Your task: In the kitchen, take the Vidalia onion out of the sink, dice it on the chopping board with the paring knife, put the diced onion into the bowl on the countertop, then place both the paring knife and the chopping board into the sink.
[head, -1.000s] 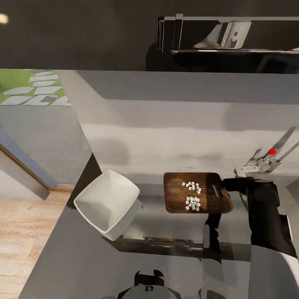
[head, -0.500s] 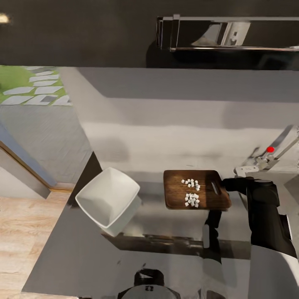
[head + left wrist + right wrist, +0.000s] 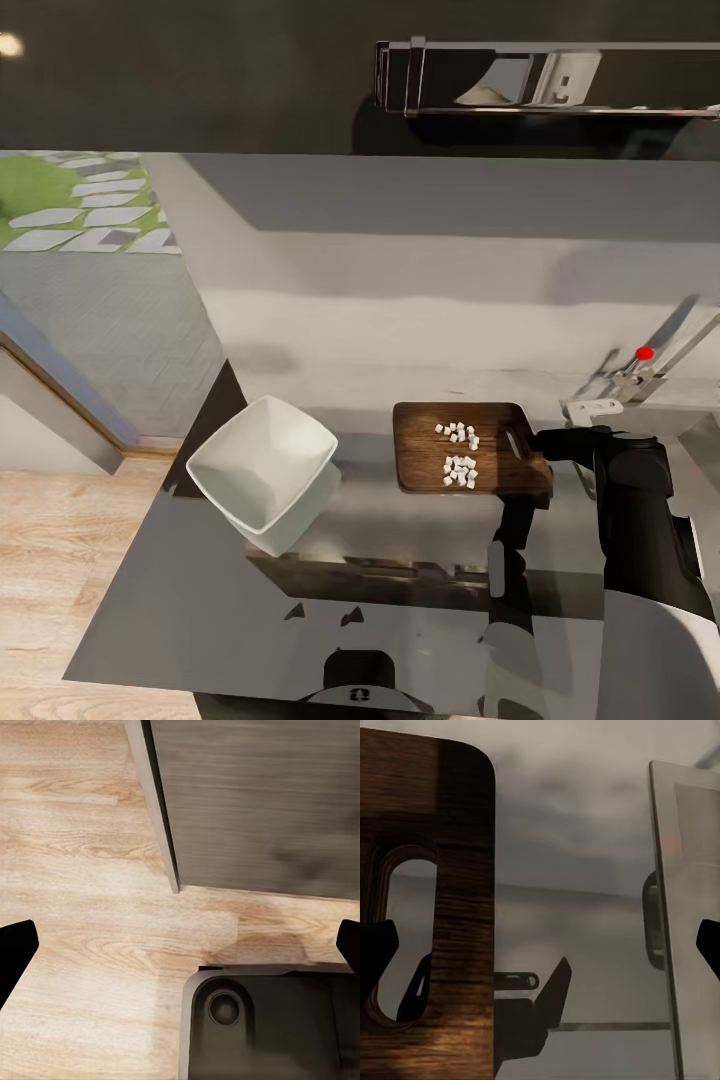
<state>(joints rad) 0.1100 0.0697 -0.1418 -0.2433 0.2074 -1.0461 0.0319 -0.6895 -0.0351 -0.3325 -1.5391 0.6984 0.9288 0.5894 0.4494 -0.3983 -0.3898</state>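
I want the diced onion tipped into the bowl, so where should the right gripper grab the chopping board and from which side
Probably by the slot-handle end. The chopping board lies flat on the countertop, slot toward the sink side, where the right gripper hovers open. Come in from that short end, one finger through the slot. The diced onion sits toward the middle, away from the handle.

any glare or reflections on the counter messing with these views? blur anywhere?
Head view: the glossy countertop mirrors the bowl, the chopping board and the right arm, so doubled shapes appear below them; diced onion stays crisp. Right wrist view: soft and hazy, the board's slot handle close up, dark reflections on the surface. Left wrist view: wooden floor, evenly lit, mild blur.
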